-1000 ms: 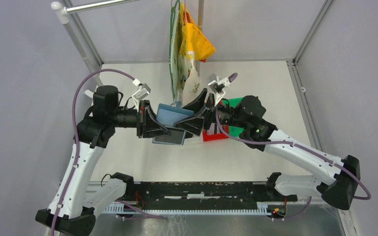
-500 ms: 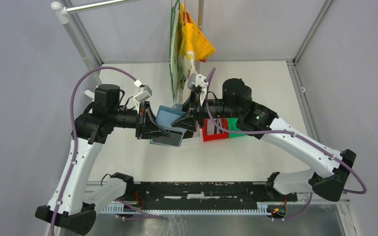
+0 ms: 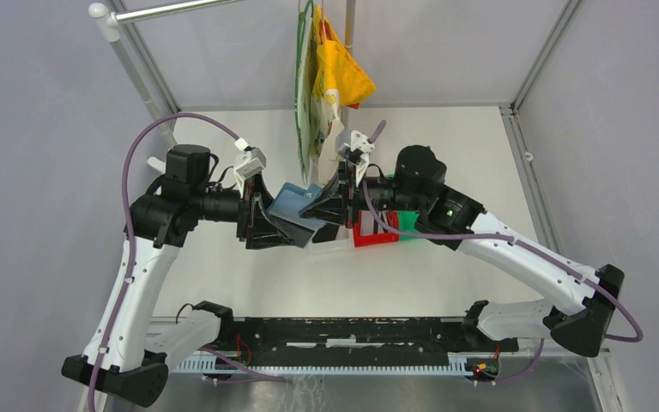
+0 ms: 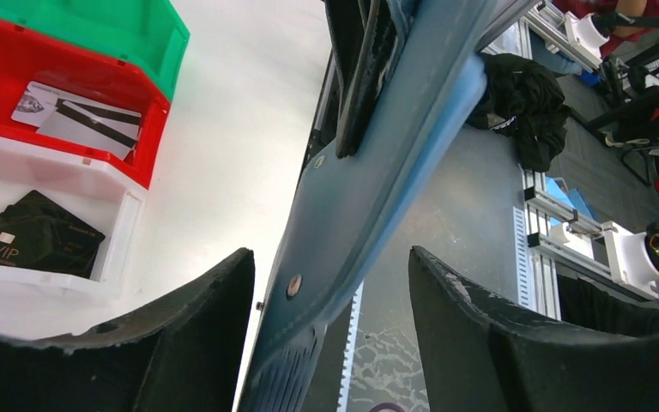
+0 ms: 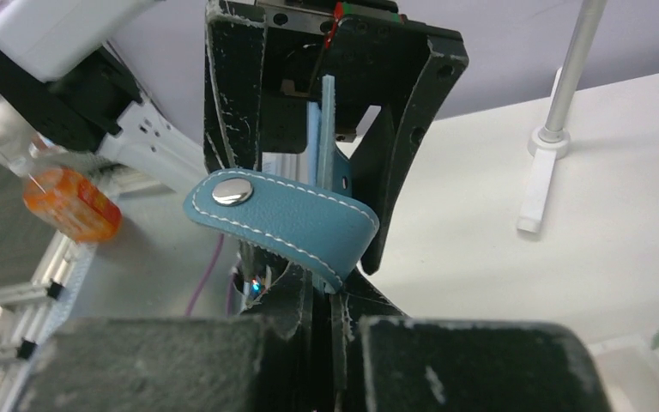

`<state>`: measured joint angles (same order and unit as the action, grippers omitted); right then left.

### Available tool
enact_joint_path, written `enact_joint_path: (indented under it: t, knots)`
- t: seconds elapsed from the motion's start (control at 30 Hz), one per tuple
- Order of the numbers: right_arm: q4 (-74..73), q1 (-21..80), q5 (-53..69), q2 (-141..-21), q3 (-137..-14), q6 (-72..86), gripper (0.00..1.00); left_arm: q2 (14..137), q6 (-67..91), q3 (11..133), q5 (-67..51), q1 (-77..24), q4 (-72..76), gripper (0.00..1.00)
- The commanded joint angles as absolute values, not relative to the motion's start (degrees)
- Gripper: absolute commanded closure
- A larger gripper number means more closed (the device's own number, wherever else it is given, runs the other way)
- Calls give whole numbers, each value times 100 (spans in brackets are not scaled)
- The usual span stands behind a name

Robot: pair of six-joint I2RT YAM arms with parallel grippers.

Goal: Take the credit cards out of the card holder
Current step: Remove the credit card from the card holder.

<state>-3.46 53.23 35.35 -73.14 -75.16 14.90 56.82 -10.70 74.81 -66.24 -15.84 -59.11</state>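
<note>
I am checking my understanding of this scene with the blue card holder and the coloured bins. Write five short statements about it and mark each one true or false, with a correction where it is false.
1. The right claw is shut on the card holder. True.
2. The left claw is clamped tight on the card holder. False: its fingers stand apart, with a gap on each side of the holder.
3. The black cards lie in the red bin. False: they lie in the white bin; the red bin holds pale cards.
4. The card holder is up in the air, off the table. True.
5. The holder's tab hangs unfastened. True.
</note>
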Motion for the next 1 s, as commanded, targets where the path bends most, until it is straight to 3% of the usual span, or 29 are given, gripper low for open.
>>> enact_joint_path:
  t: [0.0, 0.17, 0.3, 0.37, 0.67, 0.97]
  knots:
    - [2233, 5302, 3049, -6576, -6778, 2796, 100, 5435, -501, 7424, -6733, -1592, -5179, 28]
    - [4046, 5298, 2424, -6147, -5599, 3892, 100, 5095, 904, 7016, -6855, -1587, -3803, 33]
    - [4939, 5304, 2091, -6092, -5033, 4438, 100, 4966, 1545, 6937, -6864, -1591, -3180, 52]
    - [5339, 5307, 1922, -6078, -4738, 4645, 100, 4994, 1633, 6988, -6860, -1588, -3154, 55]
    - [6739, 5461, 1104, -6209, -4002, 5163, 100, 4847, 2706, 6619, -6724, -1590, -2244, 52]
    - [7483, 5800, 682, -6553, -3835, 5133, 100, 4839, 3329, 6395, -6680, -1590, -1732, 59]
